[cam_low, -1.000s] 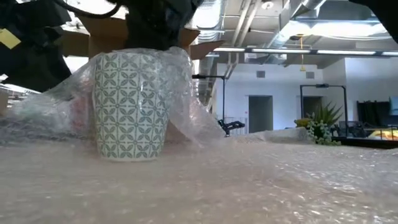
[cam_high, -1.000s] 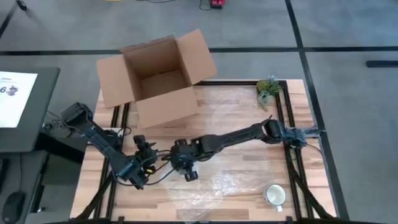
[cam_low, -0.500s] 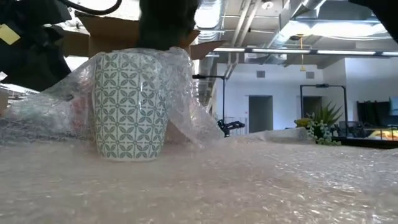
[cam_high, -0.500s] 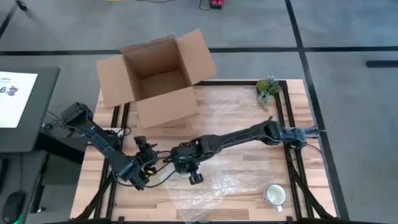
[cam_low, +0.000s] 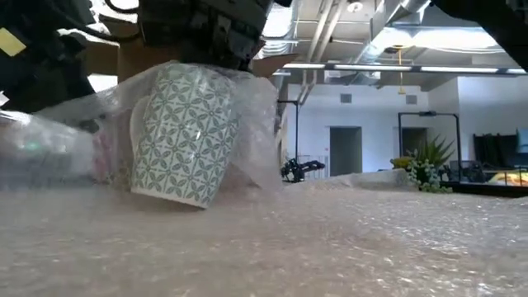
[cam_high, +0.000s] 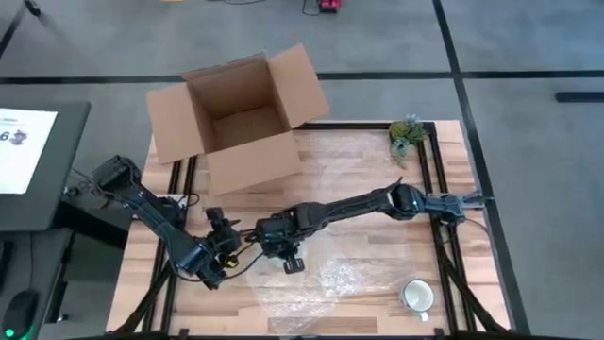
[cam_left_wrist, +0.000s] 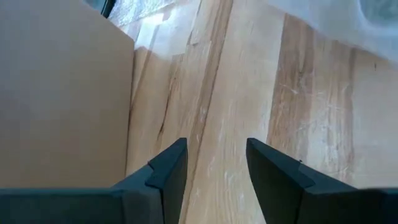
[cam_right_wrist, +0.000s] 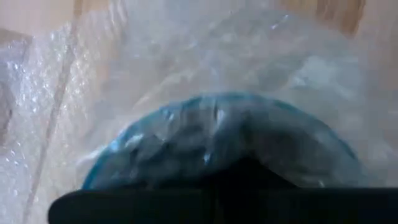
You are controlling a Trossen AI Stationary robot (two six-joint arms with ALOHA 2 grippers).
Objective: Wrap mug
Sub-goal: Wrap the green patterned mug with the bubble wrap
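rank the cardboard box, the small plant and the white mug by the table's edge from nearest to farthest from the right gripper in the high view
From the right gripper, at mid-table over the bubble wrap:
1. Cardboard box, open at the table's far left corner.
2. White mug, near the front right edge.
3. Small plant, far right corner.

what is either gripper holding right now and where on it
The right gripper is at the rim of the patterned mug, under the bubble wrap, and the mug is tilted. Its exact grip cannot be told. The left gripper is open and holds nothing.
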